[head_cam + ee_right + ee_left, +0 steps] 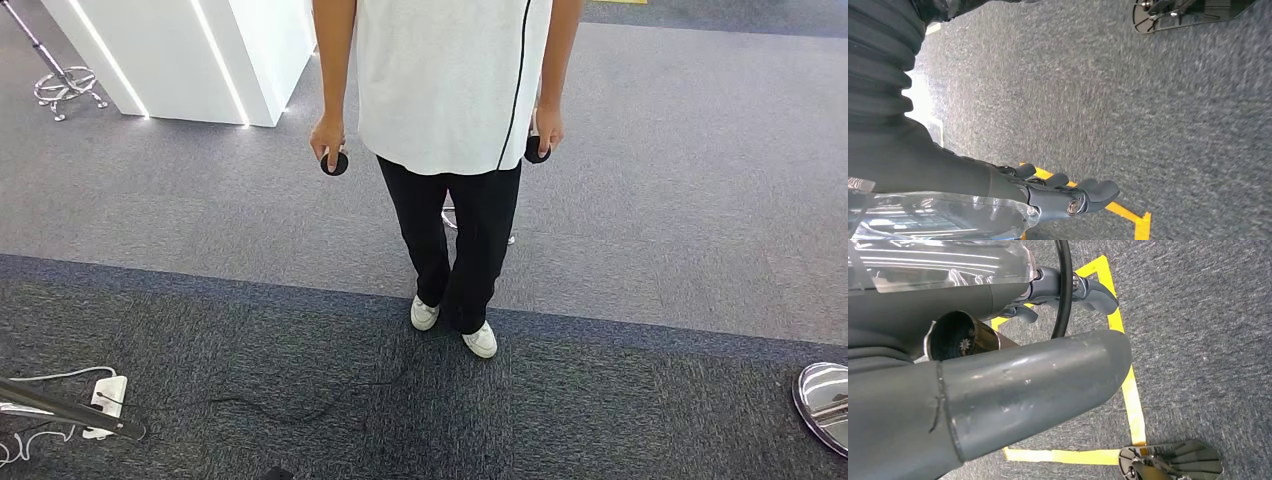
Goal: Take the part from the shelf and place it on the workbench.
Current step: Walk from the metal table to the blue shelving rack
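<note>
Grey carpet (690, 150) with yellow tape (1133, 395); left hand (1013, 385) empty, right hand (1068, 192) empty, fingers apart.

Person (450, 100) w/ controllers (334, 162), white counter (190, 55), stool (65, 85)

a person (455, 120) wears a white shirt (450, 70) with a thin dark stripe, black trousers (462, 240) and white shoes (480, 340). the carpet (650, 200) is grey with darker blue-grey bands; yellow tape (1130, 390) marks it.
</note>
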